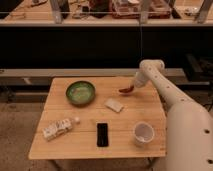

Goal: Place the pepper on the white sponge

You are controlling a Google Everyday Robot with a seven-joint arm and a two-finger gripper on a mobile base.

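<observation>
Red pepper [125, 90] hangs at the tip of the gripper [131, 88], over the far right part of the wooden table [75, 146], at about 1 o'clock from the table's middle. The claw looks clamped on the pepper's right end, so the pepper sticks out from it toward 8 o'clock. Its long side runs from 8 o'clock to 2 o'clock. The white sponge [114, 105] lies flat on the table, near the pepper but not touching it, at about 7 o'clock from the claw. I think the next move has to carry the pepper that way, toward the camera and a little left, then down onto the sponge. The green bowl [80, 92] sits at 9 o'clock from the pepper, well apart. The white cup [143, 133] and the black phone [102, 134] sit at the near edge.
</observation>
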